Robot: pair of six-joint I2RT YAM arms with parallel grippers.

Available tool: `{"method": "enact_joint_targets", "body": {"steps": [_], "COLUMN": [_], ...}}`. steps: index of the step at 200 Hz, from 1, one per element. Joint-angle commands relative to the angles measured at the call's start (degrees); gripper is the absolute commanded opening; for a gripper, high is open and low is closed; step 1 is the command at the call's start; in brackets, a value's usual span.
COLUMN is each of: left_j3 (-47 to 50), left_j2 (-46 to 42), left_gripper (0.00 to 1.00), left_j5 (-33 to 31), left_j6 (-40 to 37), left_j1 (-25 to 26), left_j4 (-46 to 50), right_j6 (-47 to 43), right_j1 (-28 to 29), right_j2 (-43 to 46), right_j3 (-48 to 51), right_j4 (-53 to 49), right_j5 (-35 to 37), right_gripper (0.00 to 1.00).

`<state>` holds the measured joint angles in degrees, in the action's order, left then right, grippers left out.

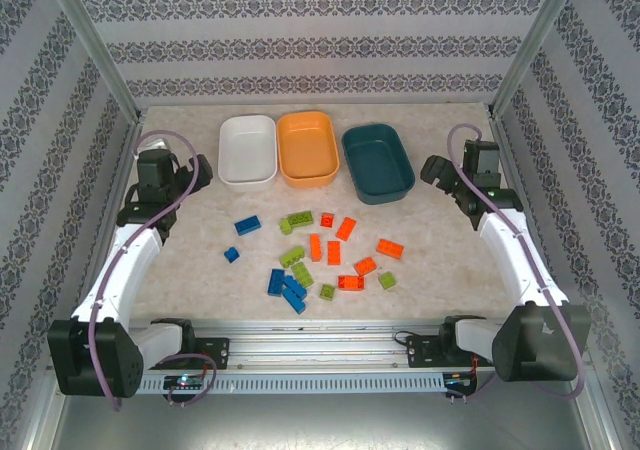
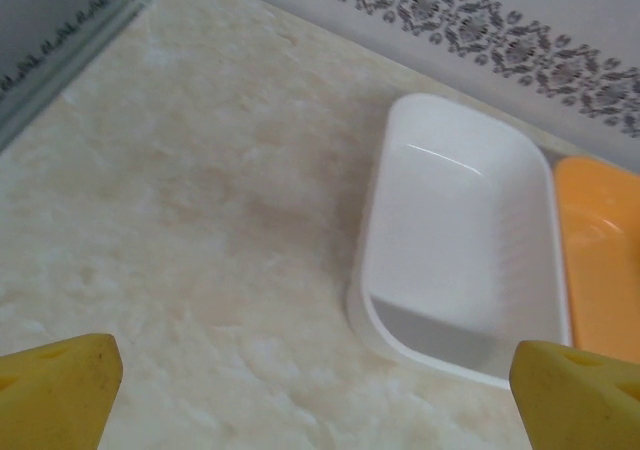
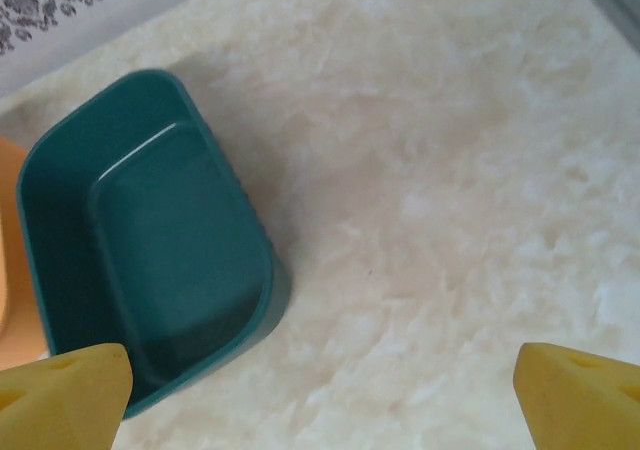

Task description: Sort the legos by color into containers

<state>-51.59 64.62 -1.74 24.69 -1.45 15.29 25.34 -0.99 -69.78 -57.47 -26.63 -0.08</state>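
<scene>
White tub, orange tub, teal tub abreast, long axes near-to-far. Legos strewn in front, variously turned. Left gripper, right gripper spread wide.

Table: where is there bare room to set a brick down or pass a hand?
Bare marble lies left of the white tub, around the left gripper, and right of the dark teal tub, up to the right gripper. The legos crowd the centre in front of the orange tub.
</scene>
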Motion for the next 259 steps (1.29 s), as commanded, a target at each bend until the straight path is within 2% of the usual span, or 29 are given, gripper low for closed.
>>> {"method": "enact_joint_targets", "body": {"steps": [1, 26, 51, 80, 116, 184, 259], "left_j3": [-2.08, -2.24, -2.24, -0.07, 2.68, 3.08, 4.26], "left_j2": [-0.89, -1.61, -2.22, -3.57, -3.85, -6.15, -7.12], "left_gripper": [1.0, 1.0, 1.0, 1.0, 1.0, 1.0, 1.0], "left_j5": [6.39, 11.29, 10.46, 8.3, 8.17, 6.14, 5.12], "left_j6": [5.17, 4.55, 4.14, 5.68, 9.75, 10.15, 10.14], "left_j1": [1.67, 4.75, 9.62, 15.02, 17.96, 18.73, 18.72], "left_j4": [9.06, 12.14, 16.65, 18.05, 15.46, 17.83, 17.93], "right_j6": [2.78, 3.37, 6.25, 13.35, 19.8, 23.73, 24.23], "right_j1": [-0.06, 0.89, 2.78, 9.74, 17.26, 19.76, 22.09], "right_j2": [-2.64, -4.34, -5.66, -4.31, -7.37, -15.17, -23.62], "right_j3": [-4.41, -5.81, -3.52, 2.89, 5.0, 5.51, 2.63], "right_j4": [-14.21, -22.08, -27.83, -26.72, -24.71, -16.62, -13.74], "right_j5": [-5.61, -8.57, -10.83, -6.21, -1.95, -4.69, -5.41], "right_gripper": [0.98, 0.98, 0.96, 0.98, 0.98, 0.93, 0.84]}}
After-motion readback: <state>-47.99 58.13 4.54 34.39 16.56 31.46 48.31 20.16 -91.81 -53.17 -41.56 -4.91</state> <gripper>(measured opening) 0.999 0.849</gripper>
